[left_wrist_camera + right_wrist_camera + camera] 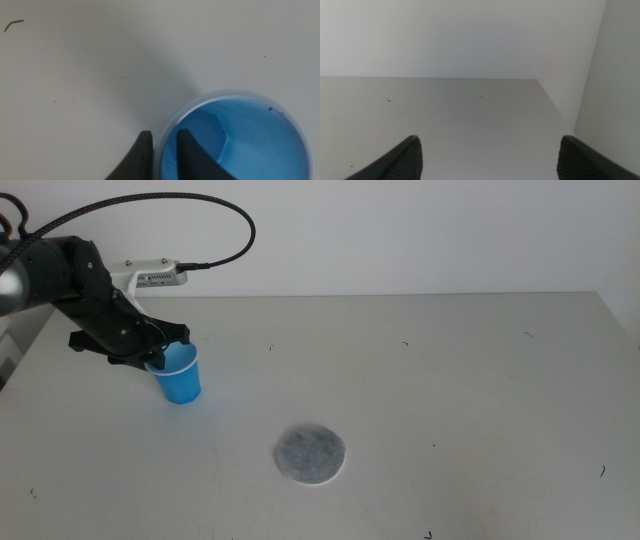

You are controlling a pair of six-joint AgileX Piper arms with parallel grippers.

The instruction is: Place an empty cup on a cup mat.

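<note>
The left arm enters from the left side of the middle view, its black jointed links angled down and toward the centre, a black braided cable arching above it. The left gripper (pixel 165 352) sits at the rim of the small bright blue tapered cup (pixel 180 374) at the left of the desk. In the left wrist view the two dark jaws are drawn close together on the cup's wall (pixel 161 150), one outside, one inside the blue interior.

The right arm does not appear in the middle view. The right gripper (pixel 490 157) has its two dark, ribbed jaws spread wide apart, nothing between them, above the pale desk (pixel 470 120).
</note>
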